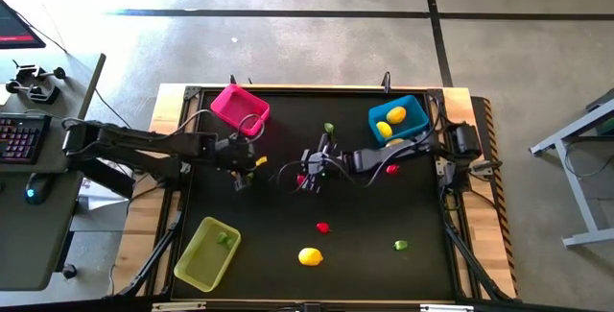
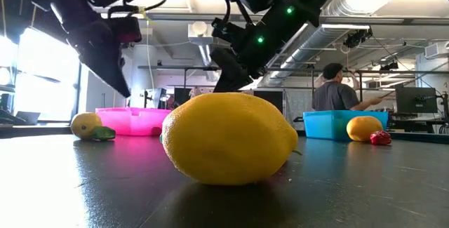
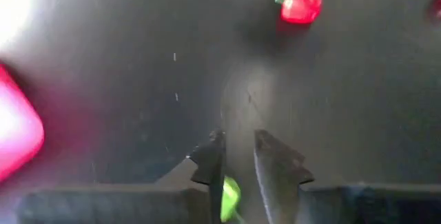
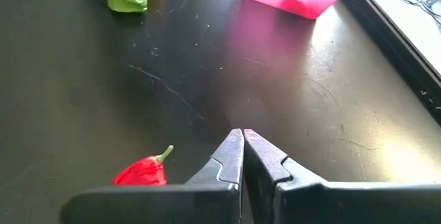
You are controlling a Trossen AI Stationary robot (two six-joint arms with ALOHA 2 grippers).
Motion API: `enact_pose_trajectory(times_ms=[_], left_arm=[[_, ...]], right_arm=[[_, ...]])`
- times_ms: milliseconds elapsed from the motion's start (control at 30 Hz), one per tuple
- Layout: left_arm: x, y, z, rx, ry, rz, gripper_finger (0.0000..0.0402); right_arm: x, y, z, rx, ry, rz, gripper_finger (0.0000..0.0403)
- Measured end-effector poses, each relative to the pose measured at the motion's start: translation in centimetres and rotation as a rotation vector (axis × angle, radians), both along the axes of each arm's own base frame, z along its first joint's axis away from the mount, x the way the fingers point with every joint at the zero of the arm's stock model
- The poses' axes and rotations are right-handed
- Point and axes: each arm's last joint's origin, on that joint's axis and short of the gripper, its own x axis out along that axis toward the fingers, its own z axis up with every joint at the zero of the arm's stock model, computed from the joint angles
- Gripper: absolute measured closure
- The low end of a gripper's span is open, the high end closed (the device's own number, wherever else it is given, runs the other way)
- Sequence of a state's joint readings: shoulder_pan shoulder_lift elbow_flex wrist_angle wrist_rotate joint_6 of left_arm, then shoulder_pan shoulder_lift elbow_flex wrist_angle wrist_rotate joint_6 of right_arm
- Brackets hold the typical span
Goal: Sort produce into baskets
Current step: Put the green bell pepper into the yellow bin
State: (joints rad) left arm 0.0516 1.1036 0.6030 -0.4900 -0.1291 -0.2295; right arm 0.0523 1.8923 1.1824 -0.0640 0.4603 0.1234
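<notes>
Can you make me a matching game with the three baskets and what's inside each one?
Things:
1. pink basket
2. blue basket
3. yellow-green basket

What the high view shows inside:
A. a small green piece
B. yellow lemons
C. nothing

Pairs: 1-C, 2-B, 3-A

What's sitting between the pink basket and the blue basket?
One small green piece, lying roughly midway between the pink basket and the blue basket, touching neither. The high view shows it.
</notes>
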Motion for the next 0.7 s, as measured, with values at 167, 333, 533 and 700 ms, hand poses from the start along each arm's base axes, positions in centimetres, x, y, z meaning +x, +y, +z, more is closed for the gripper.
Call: enact_pose_trajectory(times_ms=[167,333,533,700], left_arm=[[0.7,-0.4,-0.9,-0.048,0.111,0.086,0.0291],[1.6,-0.4,-2.5,-0.035,0.195,0.093,0.0283],[2.2,-0.4,-4.1,-0.023,0.294,0.105,0.0282],[2.5,-0.3,-4.7,-0.002,0.325,0.095,0.0293]], right_arm=[[0.0,0.0,0.0,-0.006,0.000,-0.005,0.0403],[0.0,0.0,0.0,-0.007,-0.001,-0.007,0.0403],[0.0,0.0,0.0,-0.007,-0.001,-0.006,0.0403],[0.0,0.0,0.0,-0.007,-0.001,-0.006,0.0403]])
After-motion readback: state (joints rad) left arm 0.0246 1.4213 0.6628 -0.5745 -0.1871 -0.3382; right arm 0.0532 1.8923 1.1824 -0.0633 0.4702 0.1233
